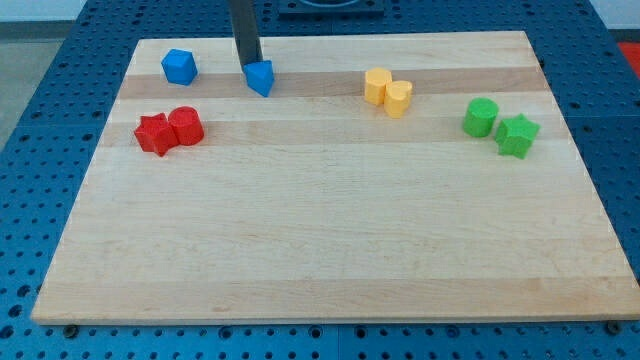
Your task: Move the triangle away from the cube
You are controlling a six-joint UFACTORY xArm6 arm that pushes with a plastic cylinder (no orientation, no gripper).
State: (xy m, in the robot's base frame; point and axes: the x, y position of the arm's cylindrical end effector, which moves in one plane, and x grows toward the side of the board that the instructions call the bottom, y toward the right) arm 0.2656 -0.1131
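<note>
A blue triangle block [261,77] lies near the top of the wooden board [330,230], left of centre. A blue cube [179,66] lies to its left, near the board's top left corner, about a block and a half apart from it. My rod comes down from the view's top and my tip [250,65] sits right at the triangle's upper left side, between the cube and the triangle, touching or almost touching the triangle.
A red star block [154,133] and a red cylinder [186,125] touch at the left. Two yellow blocks [388,91] stand together at top centre-right. A green cylinder [481,117] and a green star [517,135] sit at the right.
</note>
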